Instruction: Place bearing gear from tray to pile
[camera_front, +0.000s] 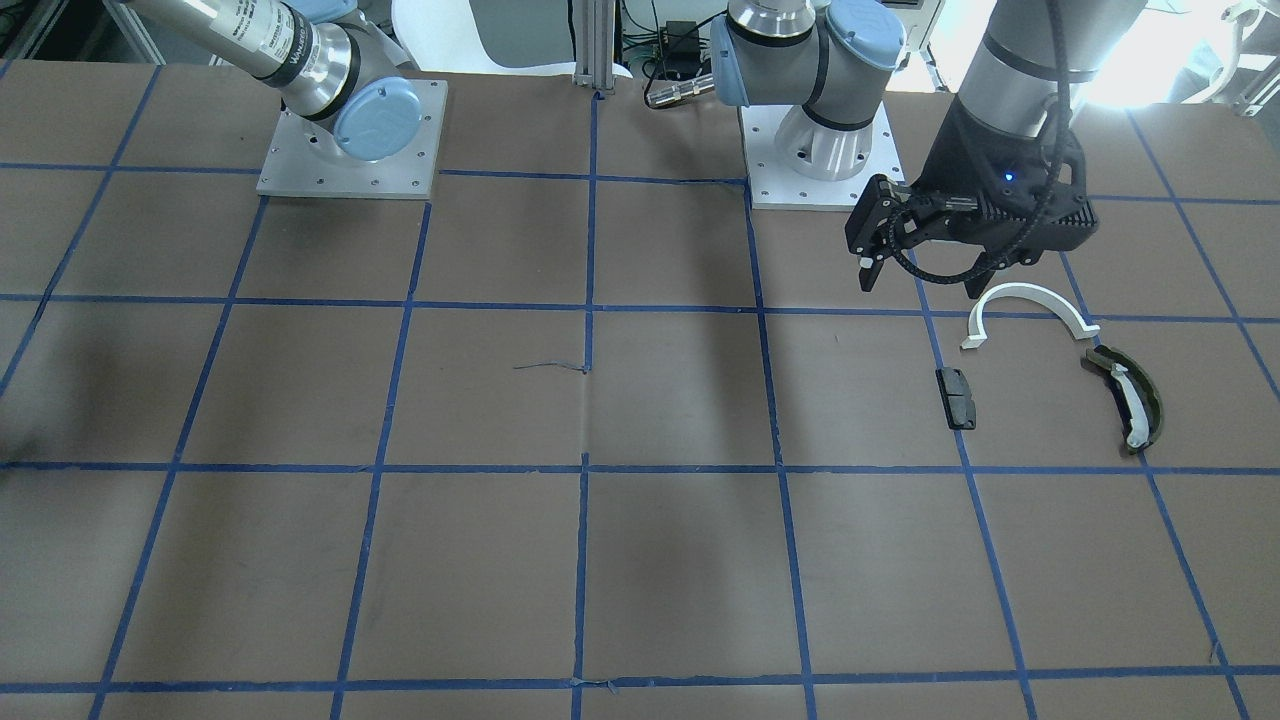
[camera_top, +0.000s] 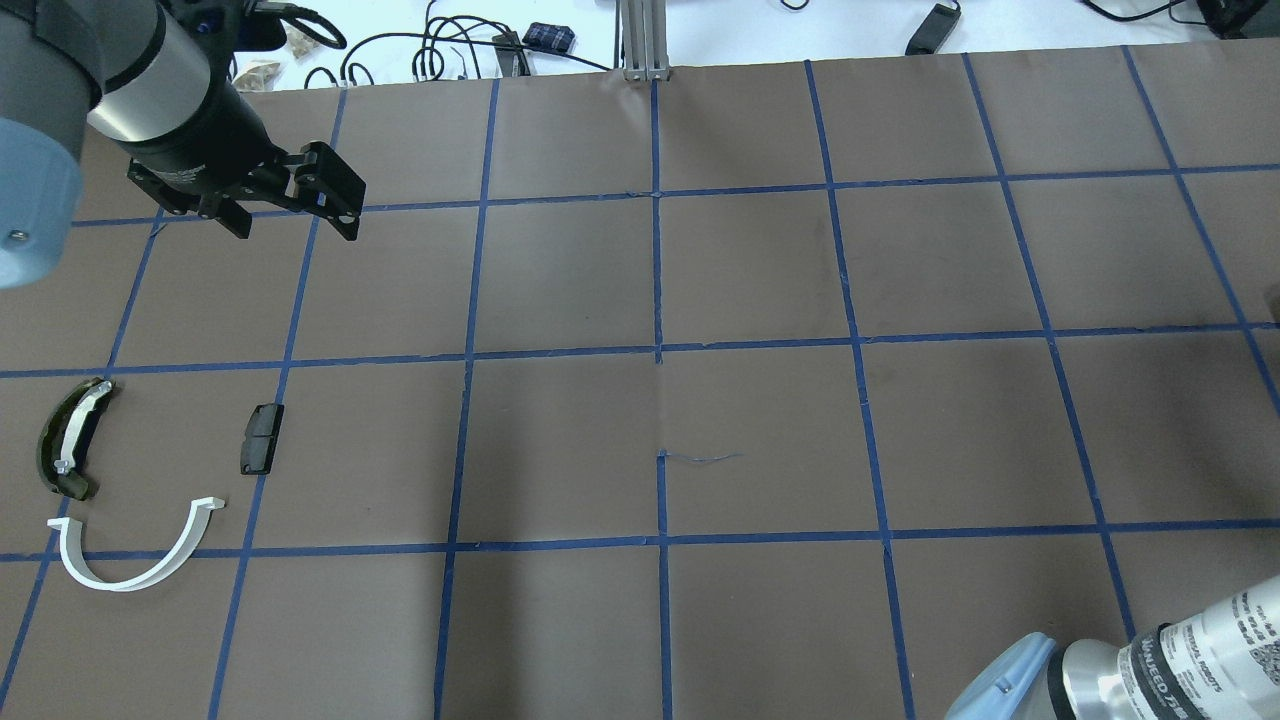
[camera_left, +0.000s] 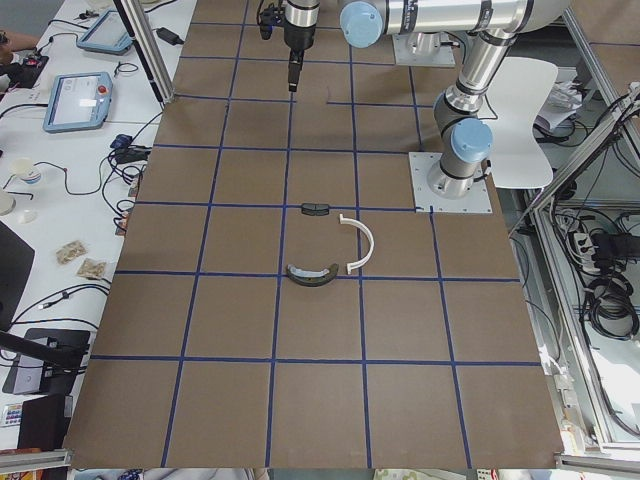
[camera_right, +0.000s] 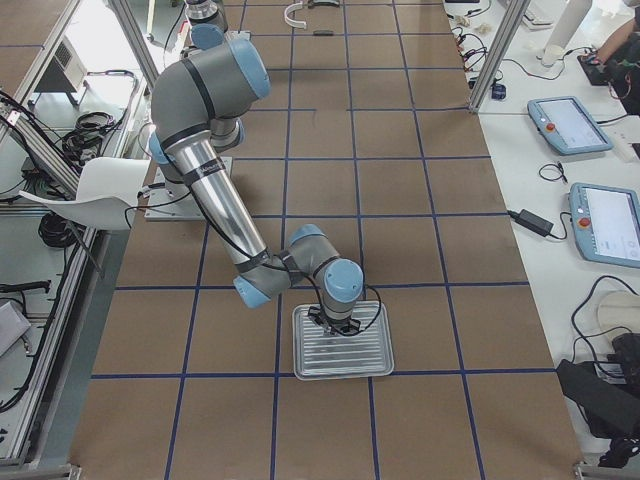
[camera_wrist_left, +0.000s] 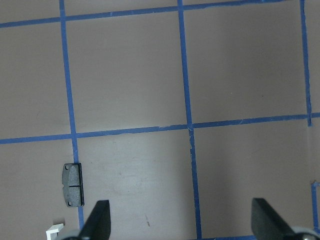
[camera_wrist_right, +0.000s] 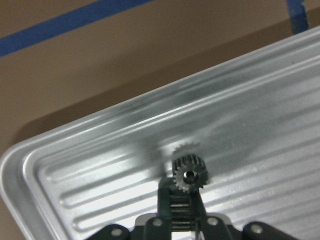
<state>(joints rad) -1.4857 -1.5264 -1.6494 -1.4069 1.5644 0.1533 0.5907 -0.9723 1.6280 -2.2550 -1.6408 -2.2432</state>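
Right wrist-mounted view: right gripper (camera_wrist_right: 181, 195) drawn narrow, pinching the small dark gear (camera_wrist_right: 190, 174) at the fingertips. Appears raised a little off the metal tray (camera_wrist_right: 250, 110), going by the faint shadow just beyond the teeth, though hard to say for sure at this angle. Seen from the exterior right camera, hangs straight down over the tray near the table's right end.

Far across the table, at the left end: the pile (camera_front: 1030, 291), namely a white half-ring (camera_top: 105, 584), a curved olive-black shoe (camera_top: 70, 440) with a white strip, and a small black block (camera_top: 262, 438), lying near one another but apart. Above and beyond them, left gripper (camera_top: 295, 215) spread wide, holding nothing, clear of all three parts.

Risks from here: thin purchase on a round, toothed part, so likely to twist or slip out during the long carry across the table if swung quickly. If set down on edge, liable to roll away from the pile; better laid flat. Also a chance of crowding the left arm, parked so near the pile.
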